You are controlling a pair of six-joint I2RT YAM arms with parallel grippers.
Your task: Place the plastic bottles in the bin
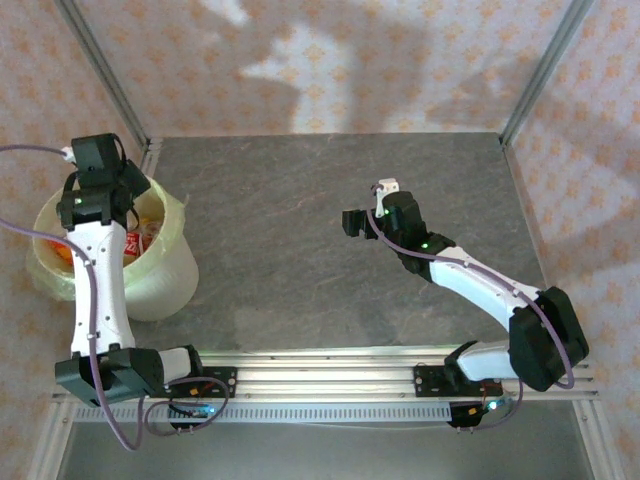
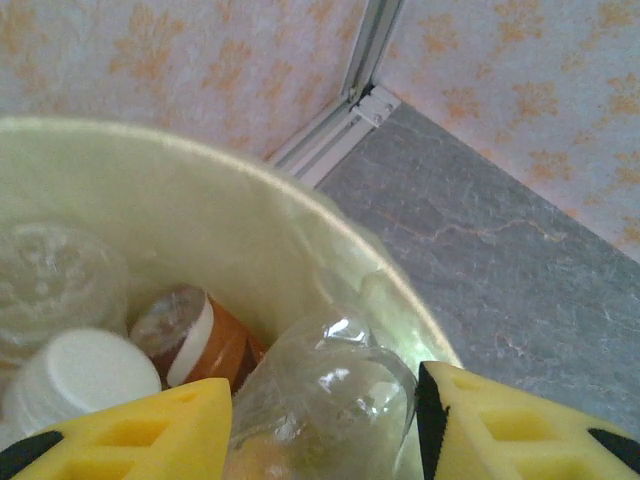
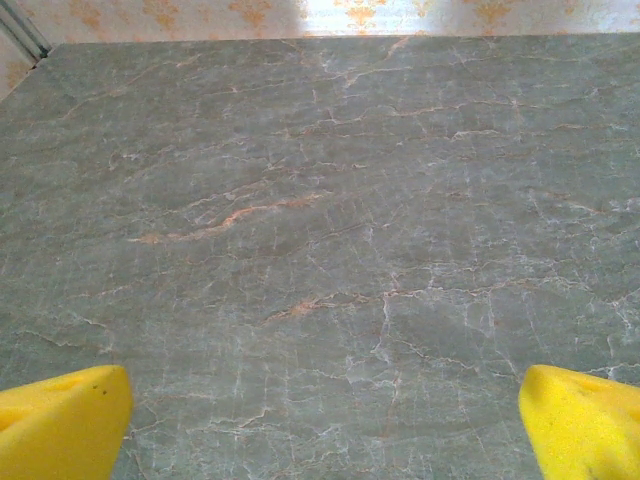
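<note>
Bottles (image 2: 200, 345) are lying in the bin (image 2: 300, 225); left pincer (image 2: 325, 400) is hanging part open above it, empty; right pincer (image 3: 320, 420) is hanging spread wide, empty.

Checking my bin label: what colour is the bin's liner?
Pale yellow-green liner on the bin, best in the left wrist view.
</note>
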